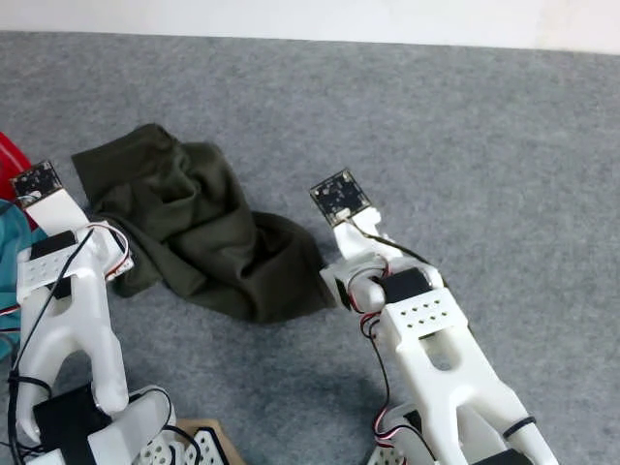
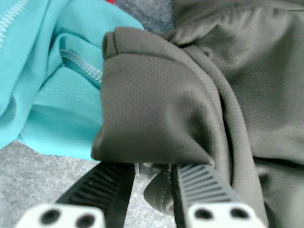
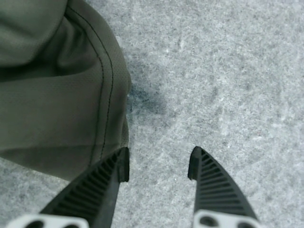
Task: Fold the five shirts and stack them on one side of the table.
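A dark green shirt [image 1: 208,237] lies crumpled on the grey table, left of centre. My left gripper [image 1: 114,263] is at its left edge. In the left wrist view this gripper [image 2: 154,166] is still part open at a thick fold of the dark green shirt [image 2: 156,118], which bulges over the fingertips. A teal shirt [image 2: 52,90] lies right beside that fold, at the table's left edge [image 1: 8,247]. My right gripper [image 3: 159,164] stands open just above the table at the green shirt's right hem [image 3: 61,104]. One finger [image 3: 107,183] is against the hem, the other over bare table.
A red object [image 1: 8,155] shows at the far left edge behind the teal shirt. The grey felt table [image 1: 465,165] stretches bare to the right and back. A small tan board [image 1: 208,436] lies by the left arm's base.
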Tool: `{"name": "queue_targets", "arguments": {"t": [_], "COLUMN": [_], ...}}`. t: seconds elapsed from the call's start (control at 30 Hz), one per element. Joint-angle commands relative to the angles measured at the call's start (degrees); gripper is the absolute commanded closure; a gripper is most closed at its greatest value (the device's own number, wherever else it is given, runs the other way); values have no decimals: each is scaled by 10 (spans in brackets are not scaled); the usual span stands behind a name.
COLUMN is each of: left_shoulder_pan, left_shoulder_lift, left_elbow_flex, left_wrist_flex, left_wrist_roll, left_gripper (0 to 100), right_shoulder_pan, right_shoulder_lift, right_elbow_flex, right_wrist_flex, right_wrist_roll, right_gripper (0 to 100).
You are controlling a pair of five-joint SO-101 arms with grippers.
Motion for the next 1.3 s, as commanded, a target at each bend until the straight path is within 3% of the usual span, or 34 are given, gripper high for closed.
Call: {"name": "queue_targets", "arguments": {"t": [0.0, 0.07, 0.33, 0.57, 0.73, 0.97, 1.1, 1.27], "left_shoulder_pan": [30, 39, 45, 46, 41, -6, -49, -82], "left_shoulder_lift": [-24, -24, -24, -112, -220, -287, -268, -199], "left_elbow_flex": [-24, -27, -53, -100, -48, 63, 76, 93], "left_wrist_flex": [-2, -2, 4, 113, 158, 156, 155, 72], "left_wrist_roll": [4, 4, 4, 4, 1, -27, -67, -69], "left_gripper": [961, 998, 994, 994, 994, 994, 994, 994], "right_shoulder_pan": [-7, -7, -7, -8, -34, -94, -102, -100], "right_shoulder_lift": [0, 0, 0, 0, 0, 1, 4, 78], "right_elbow_flex": [-2, -2, -2, -2, -1, -1, -1, -7], "right_wrist_flex": [-9, -9, -9, -7, 16, 71, 75, 51], "right_wrist_roll": [10, 9, 10, 11, 8, -33, -37, -37], "right_gripper": [793, 793, 805, 847, 847, 844, 769, 739]}}
